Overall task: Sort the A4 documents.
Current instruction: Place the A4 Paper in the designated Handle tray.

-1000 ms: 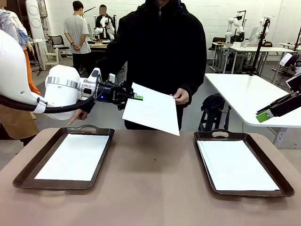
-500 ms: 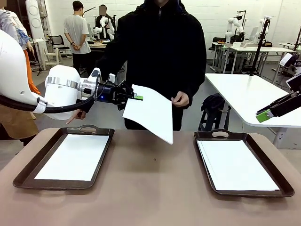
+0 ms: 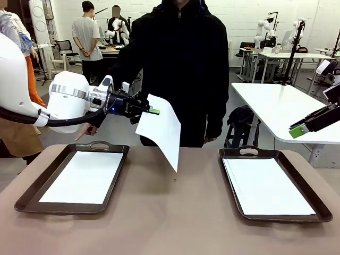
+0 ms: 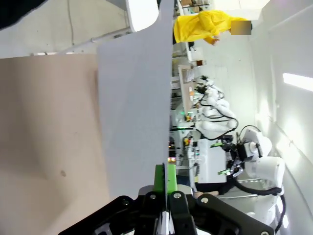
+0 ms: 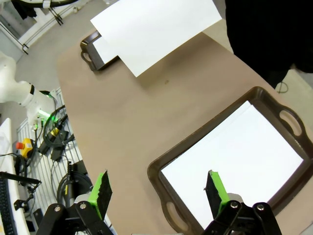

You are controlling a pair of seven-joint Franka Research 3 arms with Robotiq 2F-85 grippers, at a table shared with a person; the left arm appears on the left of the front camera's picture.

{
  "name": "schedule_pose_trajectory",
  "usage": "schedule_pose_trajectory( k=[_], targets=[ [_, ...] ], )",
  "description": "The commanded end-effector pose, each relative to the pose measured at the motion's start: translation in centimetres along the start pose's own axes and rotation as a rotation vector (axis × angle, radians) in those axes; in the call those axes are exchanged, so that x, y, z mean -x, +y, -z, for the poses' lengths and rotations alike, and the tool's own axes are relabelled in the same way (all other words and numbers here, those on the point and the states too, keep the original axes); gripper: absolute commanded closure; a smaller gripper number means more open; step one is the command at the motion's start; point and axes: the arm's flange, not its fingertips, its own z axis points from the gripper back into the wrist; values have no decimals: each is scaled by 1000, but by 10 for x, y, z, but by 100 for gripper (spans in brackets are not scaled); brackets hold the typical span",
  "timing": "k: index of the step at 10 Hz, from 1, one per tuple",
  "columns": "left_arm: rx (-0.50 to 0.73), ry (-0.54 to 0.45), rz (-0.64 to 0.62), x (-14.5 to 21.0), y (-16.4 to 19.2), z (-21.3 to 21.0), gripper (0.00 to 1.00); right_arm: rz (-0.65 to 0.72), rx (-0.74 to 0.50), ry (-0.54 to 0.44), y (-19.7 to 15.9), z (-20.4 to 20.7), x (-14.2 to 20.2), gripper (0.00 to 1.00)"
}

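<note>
Front view: left end effector (image 3: 151,111) pinched a hanging A4 sheet (image 3: 161,129) by the middle of its side edge above the tabletop (image 3: 170,212), between two trays (image 3: 32,194) holding paper; right end effector (image 3: 298,130) partly cut off at the edge. Left wrist: sheet's broad face in view, pads (image 4: 160,176) clamped. Right wrist: fingers (image 5: 101,188) spread wide over the right tray (image 5: 156,172), empty.

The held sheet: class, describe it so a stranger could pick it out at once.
Start at the brown table with a dark tray at each end. Above its middle, the left gripper pinches one white sheet by the middle of its side edge. Unlike the sheets lying flat in the trays, it hangs in the air, drooping.
</note>
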Motion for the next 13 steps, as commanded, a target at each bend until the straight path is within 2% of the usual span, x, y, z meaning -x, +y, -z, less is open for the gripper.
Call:
schedule_pose_trajectory(
  k=[1, 3, 6, 7, 9, 11, 13],
  targets=[
    [-107, 4, 25, 10, -15, -36, 99, 0, -4, -4, -1, 1, 1, 0],
    [-233, -3, -29, 22, -8, -80, 99, 0, -4, -4, -1, 1, 1, 0],
    [-401, 95, -132, 31, 21, -117, 99, 0, -4, -4, -1, 1, 1, 0],
    [-441, 116, -169, 31, 30, -124, 99, 0, -4, -4, -1, 1, 1, 0],
    [-482, 150, -156, 27, 45, -136, 99, 0, -4, -4, -1, 1, 1, 0],
    [-555, 140, -161, 19, 63, -146, 99, 0, -4, -4, -1, 1, 1, 0],
    [-702, 86, -187, 20, 78, -155, 99, 0, -4, -4, -1, 1, 1, 0]
  ],
)
